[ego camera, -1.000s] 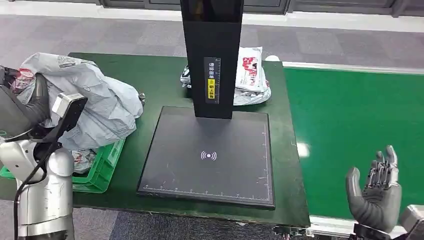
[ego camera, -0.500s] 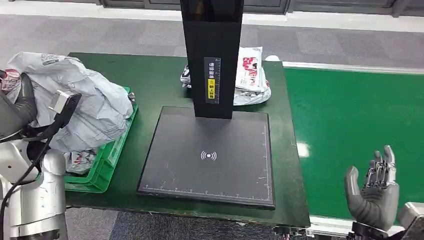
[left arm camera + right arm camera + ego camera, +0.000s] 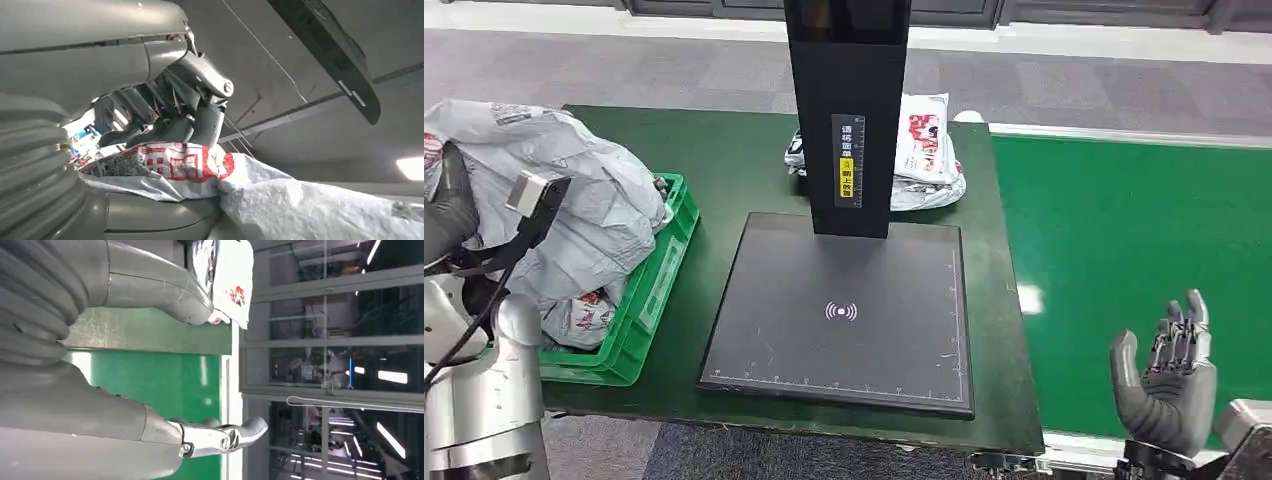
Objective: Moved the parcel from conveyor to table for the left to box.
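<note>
**Parcel hovers over the crate**

The left robot hand point(image 3: 170, 120) grips the grey parcel point(image 3: 574, 215) above the green crate point(image 3: 649, 290); the right robot hand point(image 3: 1169, 375) waits open-fingered. Already heaped, the crate could spill it onto the bench point(image 3: 734, 160).

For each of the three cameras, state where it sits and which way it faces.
Head view: high on the body, looking forward and down at the table, scanner pad and conveyor; left arm and open right hand show.
Left wrist view: behind the left hand, which grips a grey parcel.
Right wrist view: behind the right hand, facing across the conveyor toward the white parcel.
Head and right wrist views share that white parcel.
</note>
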